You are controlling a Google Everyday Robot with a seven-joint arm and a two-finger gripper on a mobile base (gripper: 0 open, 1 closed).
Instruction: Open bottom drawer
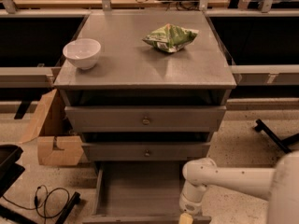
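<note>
The grey cabinet has three drawers. The bottom drawer (140, 190) is pulled far out toward me, showing its plain grey inside; its front panel lies along the lower edge of the view and its knob is hidden. The middle drawer (145, 151) and the top drawer (145, 119) each stick out a little and show a small round knob. My white arm comes in from the right, and the gripper (186, 218) hangs at the right end of the bottom drawer's front, mostly cut off by the lower edge of the view.
A white bowl (82, 53) and a green chip bag (171, 36) sit on the cabinet top (140, 69). A cardboard box (53, 134) stands left of the cabinet. A black cable (49, 199) and a black object lie on the floor at lower left. A black leg (275, 136) is at right.
</note>
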